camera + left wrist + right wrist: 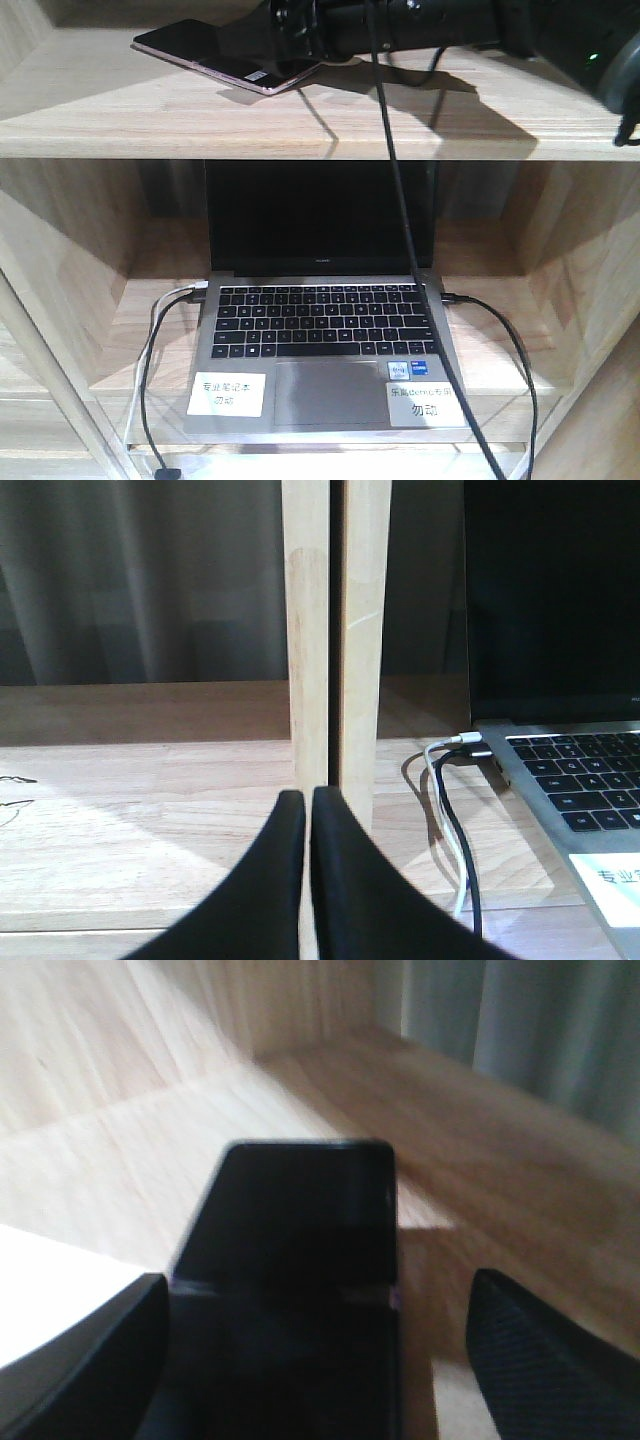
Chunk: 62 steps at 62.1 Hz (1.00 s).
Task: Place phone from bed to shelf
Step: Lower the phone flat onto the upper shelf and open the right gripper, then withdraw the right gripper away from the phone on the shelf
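The black phone with its pinkish-gold edge lies on the upper plank of the light wooden shelf, at the left. My right gripper reaches in from the right over the phone's near end. In the right wrist view the phone lies between the spread fingers of the open right gripper, with a clear gap to the right finger. My left gripper is shut and empty in front of a shelf upright, one level lower. The bed is out of view.
An open grey laptop fills the compartment below, with white and black cables at its left and a black cable at its right. The arm's own cable hangs across it. Laptop and cables lie right of my left gripper.
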Motion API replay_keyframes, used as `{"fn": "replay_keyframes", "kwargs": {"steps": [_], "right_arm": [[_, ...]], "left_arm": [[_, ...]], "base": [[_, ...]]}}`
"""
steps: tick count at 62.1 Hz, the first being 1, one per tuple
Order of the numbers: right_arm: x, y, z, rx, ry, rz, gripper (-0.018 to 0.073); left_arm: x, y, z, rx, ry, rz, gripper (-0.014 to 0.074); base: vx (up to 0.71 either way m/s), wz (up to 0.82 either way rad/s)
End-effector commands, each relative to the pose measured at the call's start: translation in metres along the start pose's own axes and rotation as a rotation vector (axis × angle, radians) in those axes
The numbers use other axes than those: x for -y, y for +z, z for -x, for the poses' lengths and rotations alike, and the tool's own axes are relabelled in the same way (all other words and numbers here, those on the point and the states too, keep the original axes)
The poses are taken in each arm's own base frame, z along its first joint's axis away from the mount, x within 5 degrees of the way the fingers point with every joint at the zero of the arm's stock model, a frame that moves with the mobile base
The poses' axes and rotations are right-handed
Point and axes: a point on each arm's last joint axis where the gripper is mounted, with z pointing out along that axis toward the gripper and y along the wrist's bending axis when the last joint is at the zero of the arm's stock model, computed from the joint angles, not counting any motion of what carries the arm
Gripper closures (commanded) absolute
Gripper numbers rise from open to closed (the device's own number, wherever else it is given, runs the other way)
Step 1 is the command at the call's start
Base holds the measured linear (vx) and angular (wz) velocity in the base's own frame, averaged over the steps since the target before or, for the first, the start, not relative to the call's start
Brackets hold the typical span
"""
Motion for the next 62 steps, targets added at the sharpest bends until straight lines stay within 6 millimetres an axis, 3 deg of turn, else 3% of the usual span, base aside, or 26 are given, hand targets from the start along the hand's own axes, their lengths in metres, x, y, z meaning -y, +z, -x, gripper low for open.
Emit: {"fn": "replay_keyframes", "kwargs": {"steps": [1, 18, 30, 41, 57, 62], "right_arm": [[-0.017, -0.033, 0.037, 0.128, -0.041, -0.028, -0.0006], [-0.038, -0.065, 0.058, 0.170, -0.115, -0.049, 0.0007], [-0.054, -0.093, 0.072, 0.176, -0.157, -0.092, 0.0074], [-0.068, -0.117, 0.077, 0.141, -0.176, -0.124, 0.0218], [-0.080, -0.136, 0.076, 0.078, -0.183, -0.131, 0.0573], [-0.084, -0.141, 0.078, 0.083, -0.172, -0.127, 0.0571]], "left_arm": [[-0.001, 0.000, 0.006, 0.077, -0.012, 0.004, 0.0596], [-0.001, 0.000, 0.006, 0.077, -0.012, 0.004, 0.0596], [-0.001, 0.000, 0.006, 0.077, -0.012, 0.004, 0.0596], [-0.001, 0.000, 0.006, 0.077, -0.012, 0.004, 0.0596], [-0.001, 0.000, 0.006, 0.077, -0.012, 0.004, 0.0596], [-0.001, 0.000, 0.006, 0.077, -0.012, 0.004, 0.0596]], "base": [[0.00, 0.00], [0.00, 0.00], [0.00, 0.00], [0.00, 0.00], [0.00, 0.00], [0.00, 0.00]]}}
